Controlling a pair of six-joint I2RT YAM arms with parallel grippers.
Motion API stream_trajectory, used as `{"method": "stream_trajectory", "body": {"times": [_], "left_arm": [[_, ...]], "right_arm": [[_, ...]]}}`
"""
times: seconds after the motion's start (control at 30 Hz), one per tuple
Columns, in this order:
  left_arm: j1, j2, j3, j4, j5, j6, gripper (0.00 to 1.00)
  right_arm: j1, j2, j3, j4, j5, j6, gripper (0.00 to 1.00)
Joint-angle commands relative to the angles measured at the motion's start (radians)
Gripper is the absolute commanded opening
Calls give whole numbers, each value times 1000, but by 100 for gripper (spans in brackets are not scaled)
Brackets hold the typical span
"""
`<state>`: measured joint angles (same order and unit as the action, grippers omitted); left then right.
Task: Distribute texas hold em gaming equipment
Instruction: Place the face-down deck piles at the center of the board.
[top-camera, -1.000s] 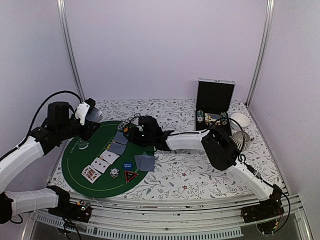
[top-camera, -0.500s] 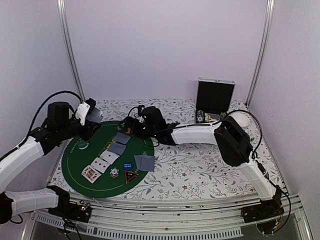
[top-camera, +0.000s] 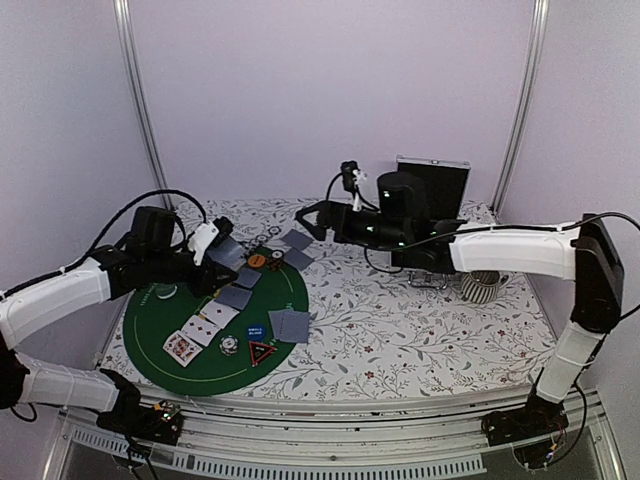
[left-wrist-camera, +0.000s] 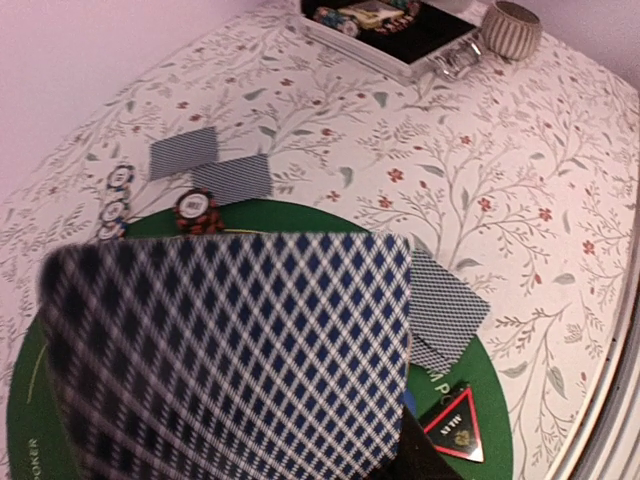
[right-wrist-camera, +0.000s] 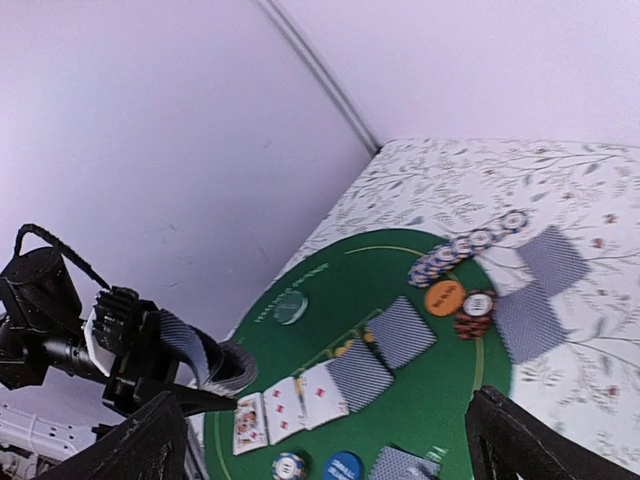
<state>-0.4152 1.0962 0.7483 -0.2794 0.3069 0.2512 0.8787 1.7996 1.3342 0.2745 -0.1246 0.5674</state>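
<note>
My left gripper (top-camera: 214, 252) is shut on a deck of blue-backed cards (left-wrist-camera: 230, 350), held over the left part of the round green mat (top-camera: 160, 340); the deck hides its fingers in the left wrist view. My right gripper (top-camera: 314, 216) is open and empty, raised above the back of the table; its fingers (right-wrist-camera: 140, 445) stand wide apart. On the mat lie face-up cards (top-camera: 197, 333), face-down cards (top-camera: 240, 287), a card pair (top-camera: 290, 325), a blue disc (top-camera: 255, 329), an orange disc (top-camera: 258, 261), chips (right-wrist-camera: 473, 315) and the triangular marker (top-camera: 262, 351).
Two face-down cards (top-camera: 297, 248) lie on the floral cloth just behind the mat. A row of chips (right-wrist-camera: 465, 250) curves along the mat's far edge. The open case (top-camera: 430, 205) stands at the back right, with the ribbed cup (top-camera: 480, 285) beside it.
My right arm pulled back from the mat's far edge, rising up and to the right. My left gripper moved right over the mat with the deck. Two cards now show behind the mat.
</note>
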Motion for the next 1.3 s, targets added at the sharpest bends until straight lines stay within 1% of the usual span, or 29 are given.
{"method": "stream_trajectory", "body": {"times": [0.0, 0.07, 0.2, 0.23, 0.27, 0.33, 0.43, 0.5, 0.63, 0.8, 0.9, 1.1, 1.27], "left_arm": [[-87, 119, 92, -31, 62, -8, 33], [-111, 189, 121, -24, 83, -14, 33], [-167, 325, 197, -15, 91, -6, 33], [-179, 363, 226, -14, 99, -4, 33], [-192, 404, 257, -14, 102, 4, 33], [-218, 480, 323, -15, 113, 31, 34], [-233, 605, 431, -15, 137, 66, 36], [-234, 706, 550, -57, 140, 83, 36], [-247, 936, 769, -186, 117, 120, 38], [-266, 1117, 942, -279, 100, 163, 42], [-274, 1182, 989, -295, 100, 176, 46], [-303, 1266, 1066, -372, 78, 243, 63], [-309, 1296, 1096, -427, 91, 301, 75]], "right_arm": [[-115, -226, -236, -23, 40, -119, 99], [-161, -344, -318, -62, 52, -144, 99], [-204, -476, -397, -204, 111, -250, 99], [-208, -497, -405, -233, 94, -276, 99], [-215, -512, -411, -250, 36, -316, 99], [-237, -528, -409, -291, -117, -388, 99], [-266, -537, -406, -347, -192, -390, 99], [-281, -539, -413, -364, -215, -388, 99], [-299, -536, -429, -389, -211, -386, 99], [-368, -556, -448, -409, -205, -344, 99], [-402, -568, -473, -411, -203, -332, 99], [-411, -569, -482, -419, -201, -333, 99], [-411, -569, -477, -431, -205, -332, 99]]}}
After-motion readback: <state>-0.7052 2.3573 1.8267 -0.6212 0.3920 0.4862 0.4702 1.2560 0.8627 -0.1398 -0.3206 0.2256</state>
